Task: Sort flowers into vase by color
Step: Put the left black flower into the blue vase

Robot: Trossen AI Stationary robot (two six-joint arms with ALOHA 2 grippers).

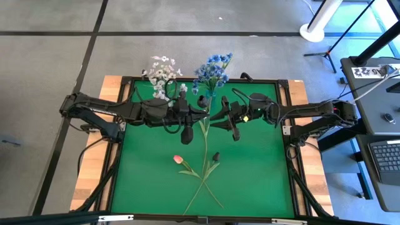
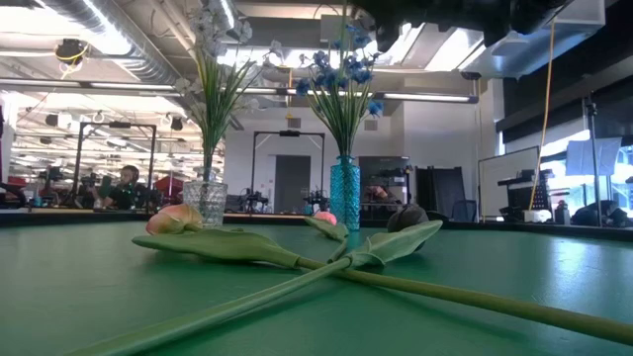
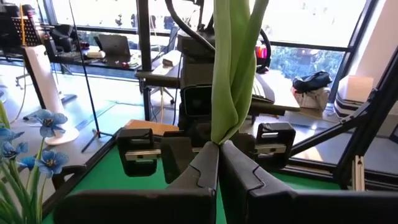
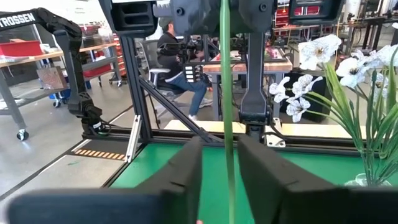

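Two tulips lie crossed on the green mat (image 1: 250, 181), a pink tulip (image 1: 178, 159) and a dark-headed tulip (image 1: 216, 155), their stems meeting just below the leaves, and another pink tulip lies behind them; bare mat lies open on either side of them out to the black frame (image 1: 294, 150). At the far edge stand a clear glass vase (image 2: 206, 203) holding the white blossom spray (image 1: 162, 70) and a blue vase (image 2: 344, 193) holding the blue blossom spray (image 1: 213, 70), just beside each other. Both arms reach in level from opposite sides and meet near mid-table, above the mat and just in front of the vases. The left gripper (image 3: 218, 163) has its fingers pressed together, pinching the folded green leaf of a fourth tulip stem (image 1: 205, 128), which stands upright between the grippers. The right gripper (image 4: 222, 180) faces it with its fingers standing apart on either side of the same stem, which passes between them without visibly touching either.
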